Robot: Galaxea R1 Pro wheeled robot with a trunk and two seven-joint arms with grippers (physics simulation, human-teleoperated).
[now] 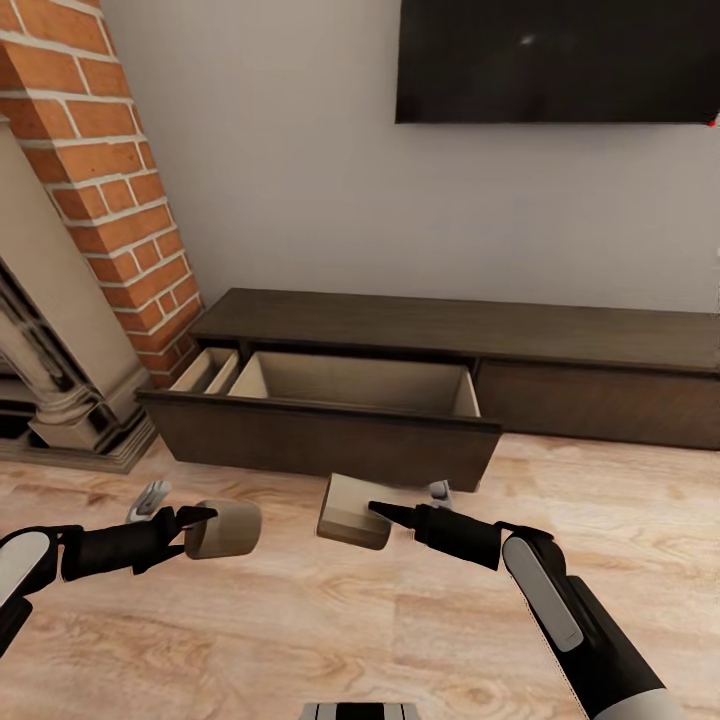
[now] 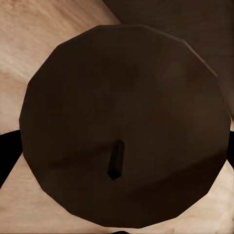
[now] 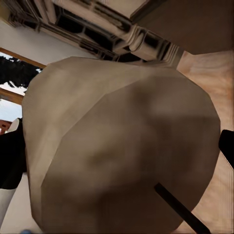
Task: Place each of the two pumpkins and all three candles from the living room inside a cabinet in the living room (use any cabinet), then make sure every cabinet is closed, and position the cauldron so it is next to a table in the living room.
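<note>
so both grippers are clamped on a candle each, left gripper (image 1: pixel 190 525) on the left candle (image 1: pixel 225 528), right gripper (image 1: pixel 385 513) on the right candle (image 1: pixel 350 512), right in front of the pulled-out cabinet (image 1: pixel 330 440) drawer.

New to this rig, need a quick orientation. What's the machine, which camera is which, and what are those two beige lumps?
It is a simulated wheeled robot with two arms, driven remotely by a person. The big picture comes from a camera on its head, looking down over both arms at a wooden floor. The other two come from cameras near each hand, looking along the fingers.

The beige lumps are candles. The left hand holds one candle; the left wrist view looks at that candle's dark end, with its wick. The right hand holds another candle, which looms large in the right wrist view.

Ahead stands the low dark cabinet with one drawer pulled open, pale inside. A brick fireplace is at the left and a dark screen hangs above.
</note>
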